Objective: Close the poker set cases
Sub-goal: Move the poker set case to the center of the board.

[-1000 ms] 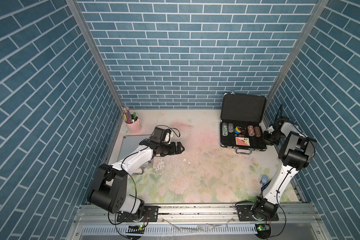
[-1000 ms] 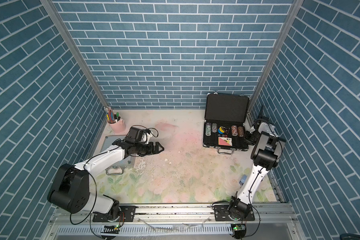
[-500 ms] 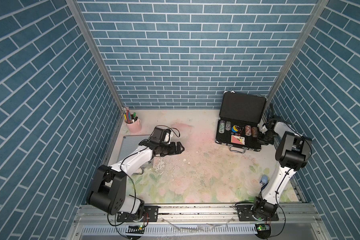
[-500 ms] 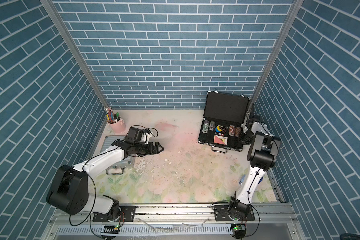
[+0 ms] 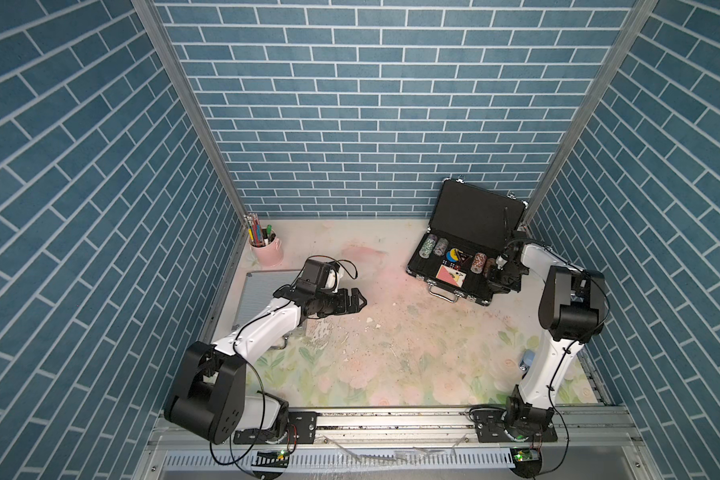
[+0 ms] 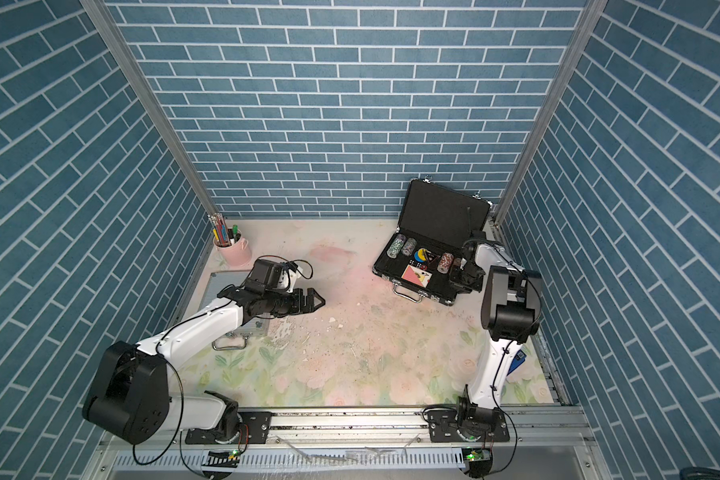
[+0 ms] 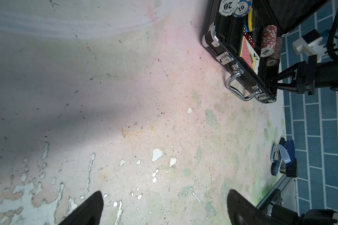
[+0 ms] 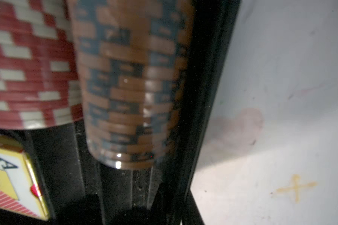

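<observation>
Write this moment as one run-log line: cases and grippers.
silver case: closed | black case: open | left gripper: open | right gripper: shut on black case

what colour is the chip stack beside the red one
The chip stack is brown with blue-grey blocks; right wrist view shows it best.

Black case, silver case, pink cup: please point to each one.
black case (image 5: 474, 216), in a top view, on the foam of its raised lid.
silver case (image 5: 258, 297), in a top view, on its ribbed top.
pink cup (image 5: 267, 253), in a top view, on its side.
</observation>
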`<state>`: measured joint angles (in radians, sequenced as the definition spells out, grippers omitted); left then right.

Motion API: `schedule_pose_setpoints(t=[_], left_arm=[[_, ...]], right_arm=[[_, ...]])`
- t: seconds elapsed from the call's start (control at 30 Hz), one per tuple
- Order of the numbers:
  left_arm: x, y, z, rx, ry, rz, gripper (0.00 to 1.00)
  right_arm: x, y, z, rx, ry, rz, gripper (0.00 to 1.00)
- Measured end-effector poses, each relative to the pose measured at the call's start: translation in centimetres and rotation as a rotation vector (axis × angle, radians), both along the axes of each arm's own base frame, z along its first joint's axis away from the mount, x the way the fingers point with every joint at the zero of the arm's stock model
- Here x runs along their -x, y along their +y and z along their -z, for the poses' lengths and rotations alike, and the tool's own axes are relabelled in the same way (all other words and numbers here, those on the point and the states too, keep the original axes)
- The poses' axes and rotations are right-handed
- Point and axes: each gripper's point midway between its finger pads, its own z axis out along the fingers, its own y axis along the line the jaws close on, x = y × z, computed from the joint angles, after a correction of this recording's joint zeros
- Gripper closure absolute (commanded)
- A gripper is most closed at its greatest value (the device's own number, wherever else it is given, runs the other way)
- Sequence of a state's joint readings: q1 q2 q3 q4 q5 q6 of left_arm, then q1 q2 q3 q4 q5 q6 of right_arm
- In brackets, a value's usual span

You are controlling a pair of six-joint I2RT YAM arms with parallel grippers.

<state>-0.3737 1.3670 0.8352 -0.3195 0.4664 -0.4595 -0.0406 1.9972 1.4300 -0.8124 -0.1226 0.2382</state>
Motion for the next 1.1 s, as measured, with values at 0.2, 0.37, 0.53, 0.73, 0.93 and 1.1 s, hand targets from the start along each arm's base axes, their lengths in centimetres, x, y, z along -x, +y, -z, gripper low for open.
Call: schedule_pose_setpoints(t=[0.2, 0.37, 0.53, 0.73, 0.93, 1.1], left_arm=[[0.3, 0.2, -0.2, 0.002, -0.008, 0.000, 0.00], [0.5, 0.2, -0.1, -0.002, -0.008, 0.002, 0.00], [0.7, 0.0, 0.0, -0.017, -0.016, 0.013, 0.00], [1.1, -0.8, 0.7, -0.052, -0.013, 0.051, 0.00], [0.2, -1.8, 1.9, -0.108, -0.006, 0.089, 0.01], [-1.2, -2.8, 2.6, -0.160, -0.019, 0.119, 0.07]], right_arm=[[1.6, 2.9, 0.1, 0.020, 0.002, -0.009, 1.00], [2.9, 4.9, 0.1, 0.026, 0.000, -0.028, 1.00], [4.3, 6.9, 0.1, 0.032, 0.007, -0.067, 1.00], [5.9, 9.3, 0.1, 0.044, 0.016, -0.127, 1.00], [7.9, 11.7, 0.1, 0.044, 0.030, -0.189, 1.00], [9.4, 13.0, 0.1, 0.041, 0.044, -0.241, 1.00]])
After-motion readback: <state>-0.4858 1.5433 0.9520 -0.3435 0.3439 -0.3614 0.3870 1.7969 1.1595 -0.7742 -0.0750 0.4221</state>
